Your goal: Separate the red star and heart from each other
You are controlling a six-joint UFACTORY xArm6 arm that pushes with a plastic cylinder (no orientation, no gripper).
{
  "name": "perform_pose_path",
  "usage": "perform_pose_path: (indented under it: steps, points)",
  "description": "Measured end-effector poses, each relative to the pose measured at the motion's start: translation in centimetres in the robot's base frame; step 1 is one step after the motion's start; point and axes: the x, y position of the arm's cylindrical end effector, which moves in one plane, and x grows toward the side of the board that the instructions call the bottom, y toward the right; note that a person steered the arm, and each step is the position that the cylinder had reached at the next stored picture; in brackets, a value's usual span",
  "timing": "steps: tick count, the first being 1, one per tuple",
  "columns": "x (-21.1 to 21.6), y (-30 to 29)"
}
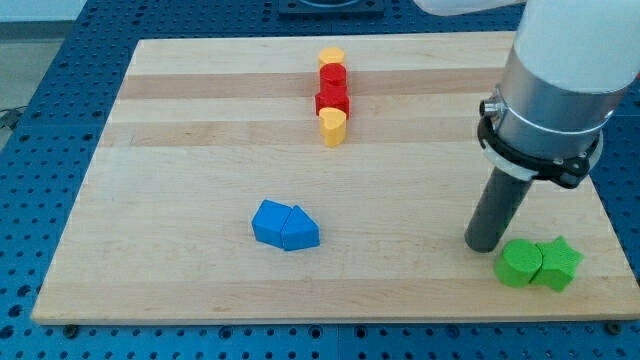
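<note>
The red star (332, 101) and a yellow heart (333, 127) stand touching in a column near the view's top centre, the heart just below the star. Above the star are a red block (332, 76) and a yellow round block (331, 57), all in one line. My tip (485, 245) rests on the board at the view's right, far from that column, just left of and above two green blocks.
Two green blocks (519, 263) (559, 264) sit touching near the board's bottom right edge. Two blue blocks (271, 222) (299, 230) lie touching at the lower centre-left. The wooden board (180, 150) lies on a blue perforated table.
</note>
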Motion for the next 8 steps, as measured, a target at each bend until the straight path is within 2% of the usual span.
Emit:
perform_pose_path:
  steps: [1, 3, 5, 7, 8]
  points:
    - [0.0, -0.8]
    - [-0.4, -6.4]
    - [-1.0, -6.7]
    - [-8.4, -14.4]
    - [-9.0, -18.7]
